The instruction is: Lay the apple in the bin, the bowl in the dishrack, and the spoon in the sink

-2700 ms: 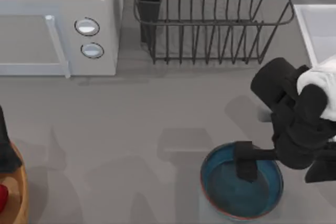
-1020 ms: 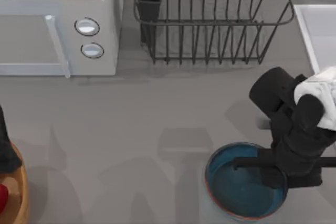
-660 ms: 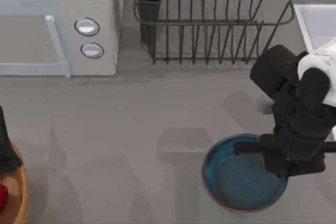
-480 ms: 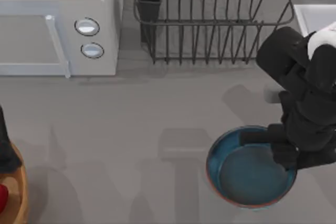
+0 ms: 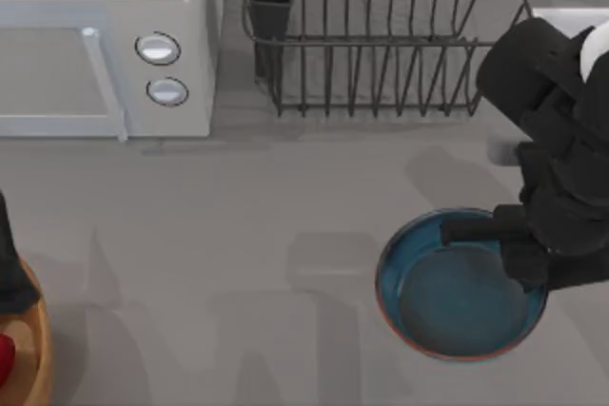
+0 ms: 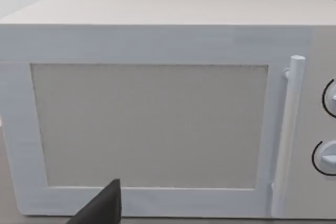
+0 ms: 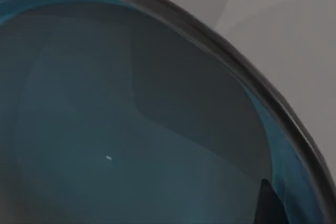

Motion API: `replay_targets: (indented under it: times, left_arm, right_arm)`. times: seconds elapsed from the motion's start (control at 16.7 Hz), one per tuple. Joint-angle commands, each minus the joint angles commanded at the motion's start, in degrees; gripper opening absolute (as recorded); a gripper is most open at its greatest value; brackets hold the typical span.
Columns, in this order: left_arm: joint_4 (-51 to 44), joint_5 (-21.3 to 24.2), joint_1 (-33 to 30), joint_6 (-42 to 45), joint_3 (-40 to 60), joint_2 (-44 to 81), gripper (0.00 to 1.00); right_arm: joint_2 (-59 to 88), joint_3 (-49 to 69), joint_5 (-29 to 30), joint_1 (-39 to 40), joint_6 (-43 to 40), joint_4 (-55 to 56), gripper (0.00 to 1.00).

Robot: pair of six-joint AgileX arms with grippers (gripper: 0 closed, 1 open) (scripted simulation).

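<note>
Blue bowl point(image 5: 457, 306), red apple point(image 5: 4, 358), white microwave point(image 5: 105, 45).

White microwave point(image 6: 157, 108) seen front-on, takes up most of the frame. Door w/ large pale grey window panel point(image 6: 149, 127) inside a white border. Vertical white bar handle point(image 6: 286, 135) at door edge, standing off the door. Beyond the handle, control panel w/ 2 round knobs point(image 6: 328, 156), one above the other, both cut off at frame edge. Flat top of microwave visible, pale wall behind. Dark fingertip of left pincer point(image 6: 102, 208) pokes in at frame edge, in front of the door's lower border.
</note>
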Motion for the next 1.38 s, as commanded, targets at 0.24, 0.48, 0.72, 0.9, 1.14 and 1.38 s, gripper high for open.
replay_targets:
  times: [0.24, 0.48, 0.72, 0.9, 1.14, 1.38]
  left_arm:
    - [0.00, 0.00, 0.00, 0.00, 0.00, 0.00, 1.00]
    - [0.00, 0.00, 0.00, 0.00, 0.00, 0.00, 1.00]
    - [0.00, 0.00, 0.00, 0.00, 0.00, 0.00, 1.00]
    - [0.00, 0.00, 0.00, 0.00, 0.00, 0.00, 1.00]
    - [0.00, 0.00, 0.00, 0.00, 0.00, 0.00, 1.00]
    - [0.00, 0.00, 0.00, 0.00, 0.00, 0.00, 1.00]
  right_arm:
    - [-0.21, 2.31, 6.00, 3.33, -3.25, 5.64, 0.00]
    - [-0.66, 5.99, 19.46, 9.66, -10.07, 20.19, 0.00]
    - [-1.93, 9.30, 36.54, 16.73, -18.77, 40.15, 0.00]
    - [-3.90, 11.44, 48.58, 21.38, -25.06, 54.01, 0.00]
    - [-6.86, 13.79, 58.96, 25.53, -30.72, 64.74, 0.00]
    - [-7.63, 14.28, 60.71, 26.28, -31.75, 66.52, 0.00]
